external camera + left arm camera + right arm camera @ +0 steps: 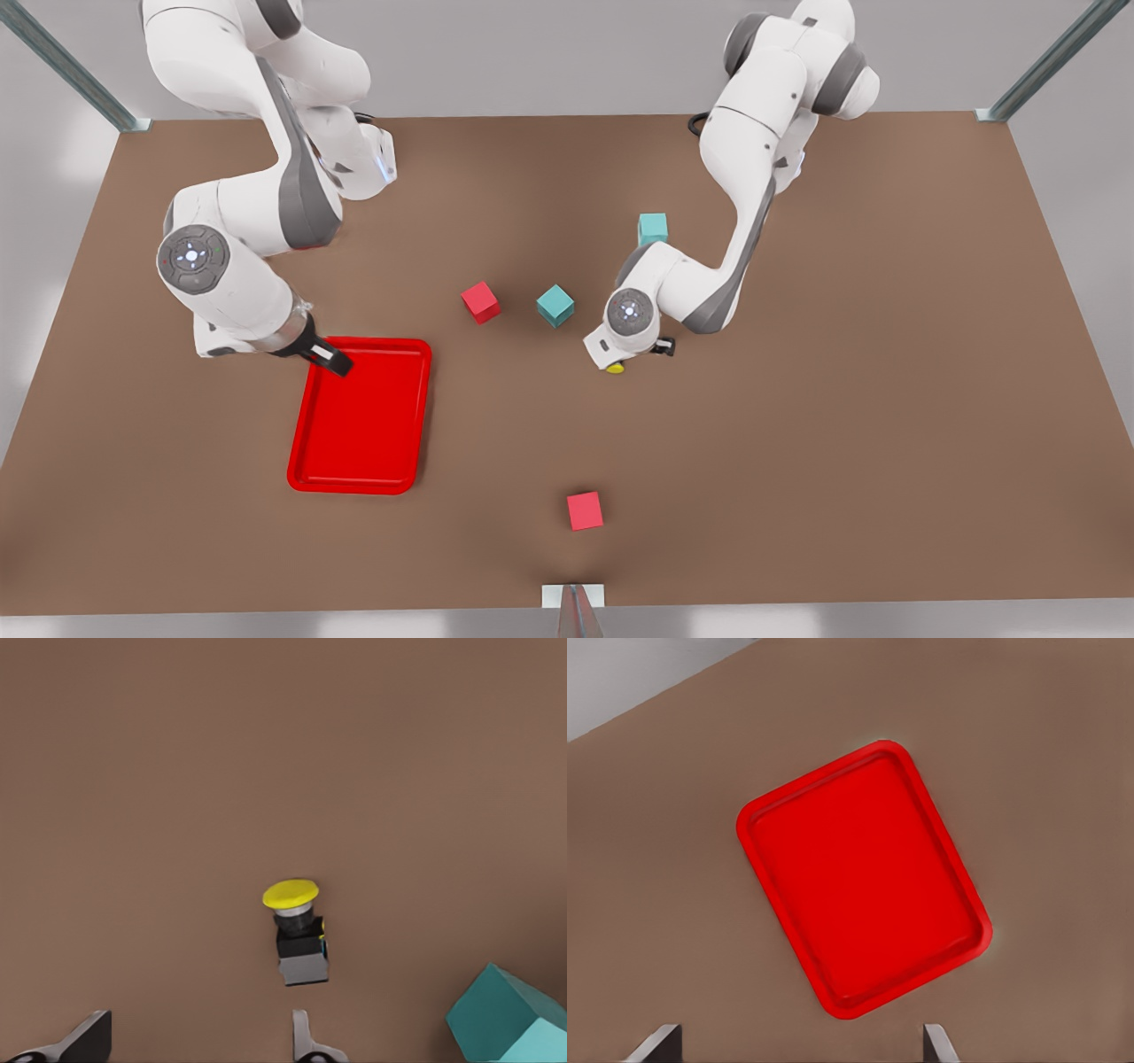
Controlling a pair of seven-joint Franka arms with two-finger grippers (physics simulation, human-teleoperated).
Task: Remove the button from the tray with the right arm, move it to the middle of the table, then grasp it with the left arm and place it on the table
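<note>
Button point(298, 935) lies on its side on the bare table point(797, 425), near the middle, yellow cap pointing away from the grey-black body. No finger touches it. In the front view only a sliver of yellow shows under the wrist of the arm on the front view's right.

Left gripper point(199, 1041) hangs above the button, fingers spread wide, holding nothing. A teal cube point(509, 1014) sits near it; in the front view it lies between a red cube point(480, 302) and that arm.

Right gripper point(802, 1045) is above the red tray point(864, 877), fingers wide apart and empty. In the front view it sits over the tray's far corner, on the front view's left.

Another teal cube point(653, 229) and another red cube point(585, 511) lie well apart.
</note>
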